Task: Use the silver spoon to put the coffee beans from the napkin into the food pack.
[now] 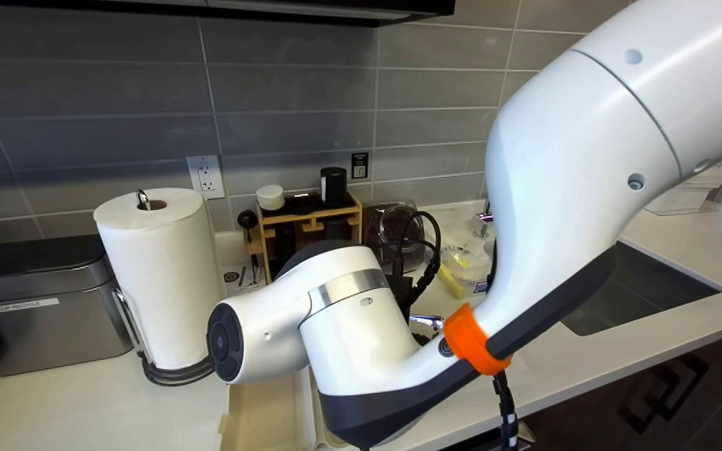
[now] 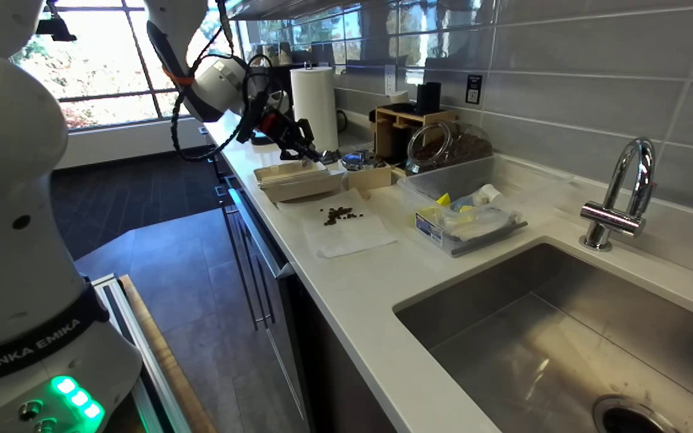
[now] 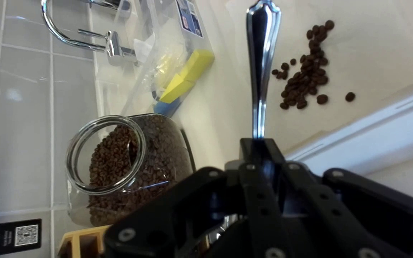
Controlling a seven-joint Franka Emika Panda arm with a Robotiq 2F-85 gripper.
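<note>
My gripper (image 3: 258, 143) is shut on the silver spoon (image 3: 260, 61). The spoon's flared handle end points away from the fingertips in the wrist view; its bowl is not visible. The coffee beans (image 3: 305, 80) lie in a loose heap on the white napkin (image 3: 378, 46), both flat on the counter. In an exterior view, the gripper (image 2: 317, 155) is raised by the far side of the food pack (image 2: 301, 189), with the beans (image 2: 338, 214) and napkin (image 2: 352, 239) on the near side. The pack (image 1: 267, 413) is partly hidden by the arm in an exterior view, which also hides the gripper.
A glass jar of beans (image 2: 458, 147) lies beside a wooden rack (image 2: 391, 135). Shiny metal items (image 2: 358, 159) are close to the gripper. A clear plastic bin (image 2: 455, 246) stands behind the napkin. A paper towel roll (image 1: 157, 282) and a sink (image 2: 503, 361) flank the area.
</note>
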